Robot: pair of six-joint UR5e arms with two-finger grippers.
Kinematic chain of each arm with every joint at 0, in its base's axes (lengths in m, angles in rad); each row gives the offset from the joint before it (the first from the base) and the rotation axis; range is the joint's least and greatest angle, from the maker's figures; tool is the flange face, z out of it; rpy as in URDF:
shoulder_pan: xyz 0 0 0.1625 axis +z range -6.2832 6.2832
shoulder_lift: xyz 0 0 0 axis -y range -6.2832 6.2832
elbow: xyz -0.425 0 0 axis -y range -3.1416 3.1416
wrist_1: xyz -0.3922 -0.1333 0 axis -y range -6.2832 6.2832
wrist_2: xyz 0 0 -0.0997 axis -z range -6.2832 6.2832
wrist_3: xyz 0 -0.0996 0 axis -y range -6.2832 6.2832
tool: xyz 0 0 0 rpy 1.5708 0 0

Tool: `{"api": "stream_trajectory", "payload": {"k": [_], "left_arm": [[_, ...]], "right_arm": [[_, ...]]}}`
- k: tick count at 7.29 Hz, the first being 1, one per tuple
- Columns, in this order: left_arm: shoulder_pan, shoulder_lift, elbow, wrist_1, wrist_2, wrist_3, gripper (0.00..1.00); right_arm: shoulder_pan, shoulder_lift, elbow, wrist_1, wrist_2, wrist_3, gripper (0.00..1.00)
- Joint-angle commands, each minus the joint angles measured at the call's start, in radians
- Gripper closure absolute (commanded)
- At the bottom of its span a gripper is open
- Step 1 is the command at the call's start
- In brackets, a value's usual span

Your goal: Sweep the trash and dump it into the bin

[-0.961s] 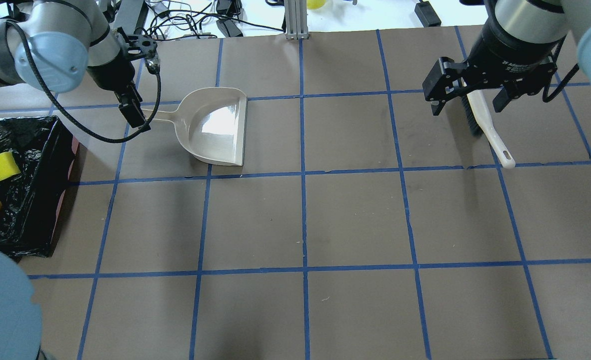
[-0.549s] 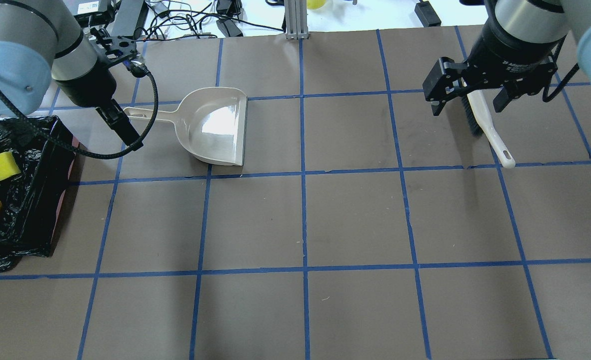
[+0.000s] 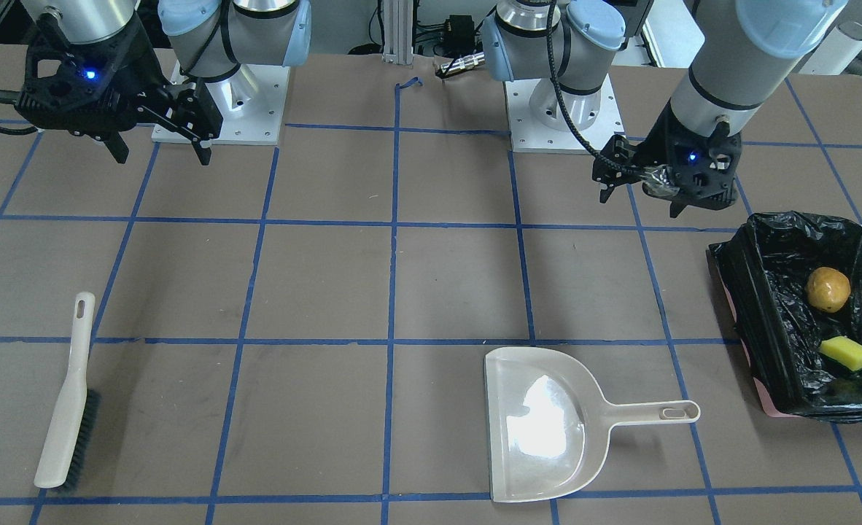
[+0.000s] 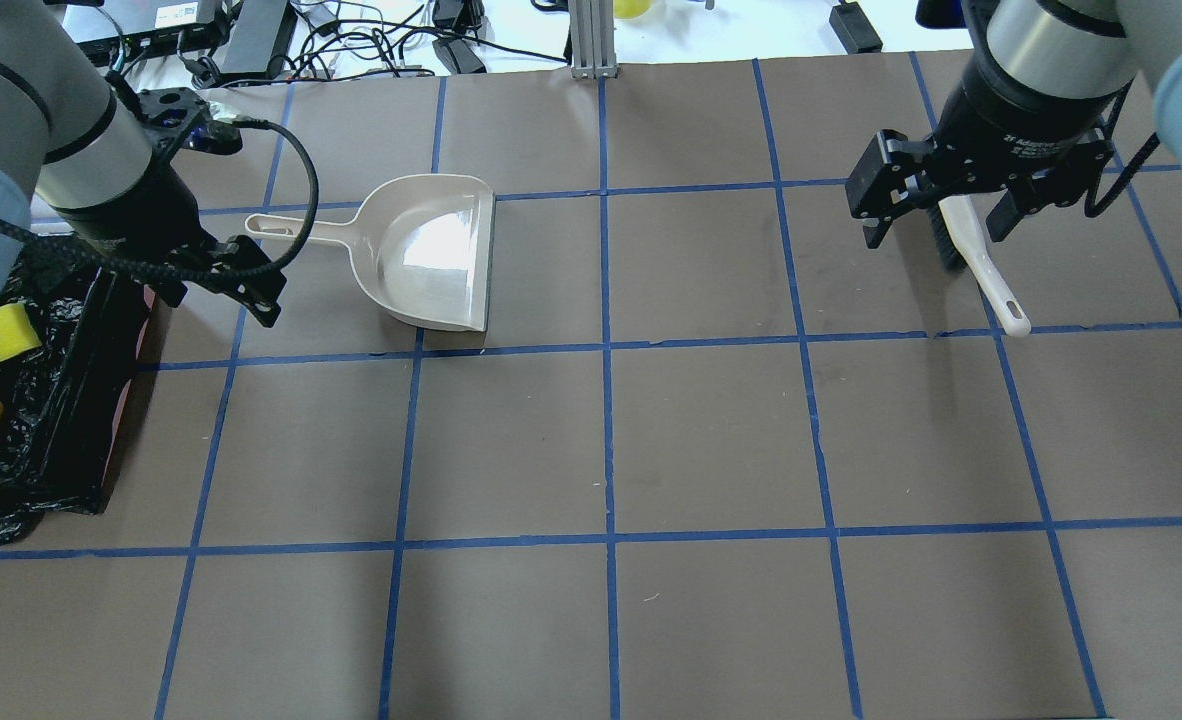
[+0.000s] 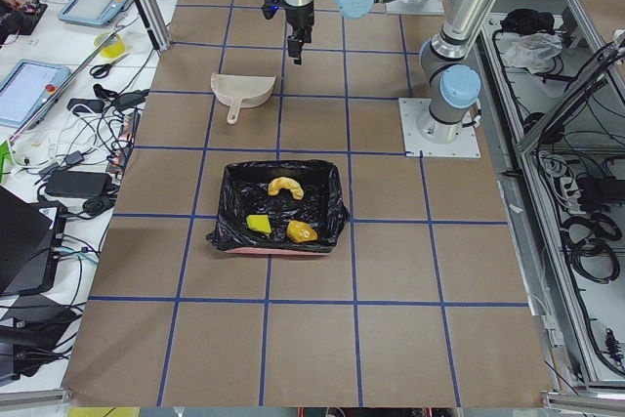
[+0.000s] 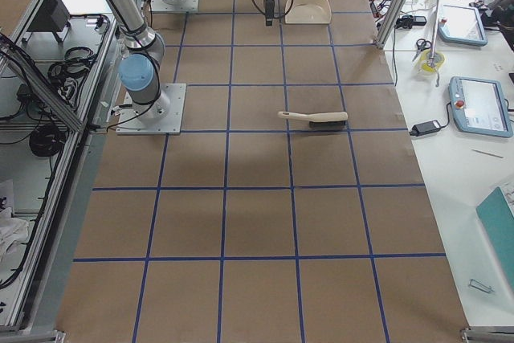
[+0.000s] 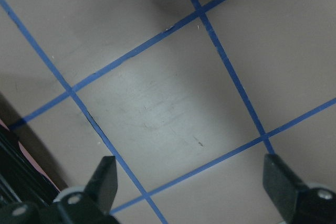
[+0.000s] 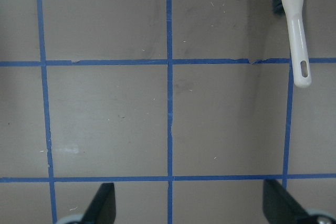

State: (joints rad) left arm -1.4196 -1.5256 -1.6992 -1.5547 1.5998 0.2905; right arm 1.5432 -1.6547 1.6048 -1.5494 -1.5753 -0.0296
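Trash (image 3: pixel 828 289) sits in bin (image 3: pixel 759 292), just outboard of left gripper (image 3: pixel 641 203); L arm's nearer, dustpan (image 4: pixel 431 255) handle points twd it. Both grippers wide, empty; right gripper (image 3: pixel 161 154) near brush (image 4: pixel 981 270).

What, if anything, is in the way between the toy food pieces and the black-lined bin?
Nothing visible is in the way. The potato-like lump, the yellow wedge and the croissant-like piece already lie inside the bin, on its black liner.
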Motion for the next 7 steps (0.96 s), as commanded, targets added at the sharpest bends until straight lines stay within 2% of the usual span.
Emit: {"api": "stream_trajectory", "payload": {"k": [1,2,4,7], "left_arm": [[-0.021,-0.022,0.173,-0.210,-0.011,-0.291,0.00],[-0.038,-0.056,0.218,-0.217,-0.009,-0.309,0.00],[-0.146,-0.071,0.231,-0.211,0.008,-0.391,0.00],[-0.144,-0.065,0.214,-0.140,0.003,-0.306,0.00]], "right_arm": [[0.000,0.001,0.000,0.002,0.000,0.000,0.00],[0.000,0.000,0.000,0.000,0.000,0.000,0.00],[0.000,0.001,0.001,0.000,0.000,0.000,0.00],[0.000,0.000,0.001,0.002,0.000,0.000,0.00]]}}
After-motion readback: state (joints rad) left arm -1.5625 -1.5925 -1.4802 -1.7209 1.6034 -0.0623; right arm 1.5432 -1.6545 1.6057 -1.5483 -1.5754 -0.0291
